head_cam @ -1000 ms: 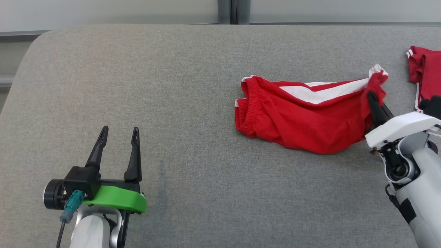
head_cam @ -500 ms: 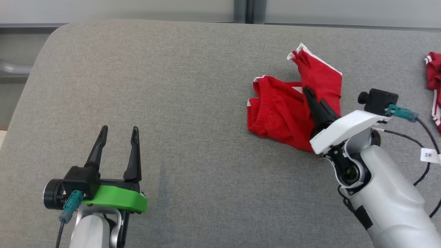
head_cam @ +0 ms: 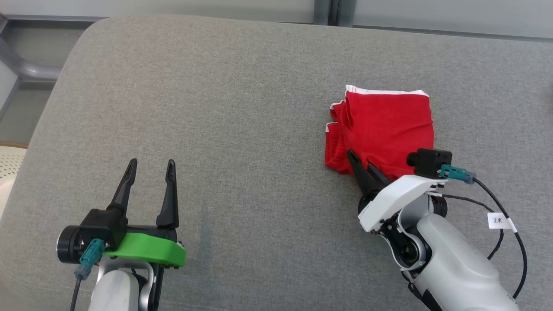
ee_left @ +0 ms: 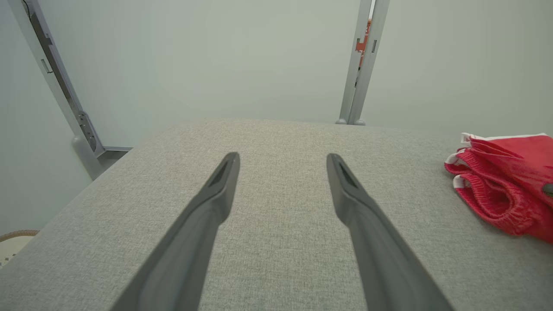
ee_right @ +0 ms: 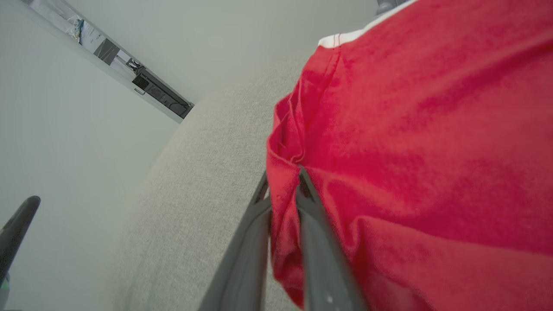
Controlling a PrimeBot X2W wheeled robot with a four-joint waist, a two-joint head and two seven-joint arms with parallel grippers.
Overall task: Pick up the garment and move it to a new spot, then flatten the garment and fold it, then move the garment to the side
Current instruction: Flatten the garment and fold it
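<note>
The right gripper (head_cam: 359,158) stands narrow, its two dark fingers (ee_right: 317,242) nearly together with a fold of red cloth pinched between them and touching both. That fold is the near edge of the garment (head_cam: 384,125), a pair of red shorts lying folded over on itself just ahead of the fingertips and spreading away from them. Its white trim (head_cam: 380,91) runs along the edge farthest from the gripper. The gathered waistband (ee_left: 488,203) sits at the side of the pile toward the other arm. Just behind the fingers, on the white wrist housing, sits a small black camera (head_cam: 427,160), and a dark cable (head_cam: 520,246) with a white tag loops back from it along the forearm. Under gripper and garment alike lies a grey fabric-covered surface (head_cam: 242,108) with a rounded corner. Well apart from the right gripper, far off to its left and a little nearer the robot, the left gripper (head_cam: 151,161) hovers over bare grey fabric, its fingers spread wide with nothing between them, above a green mount (head_cam: 147,250).
</note>
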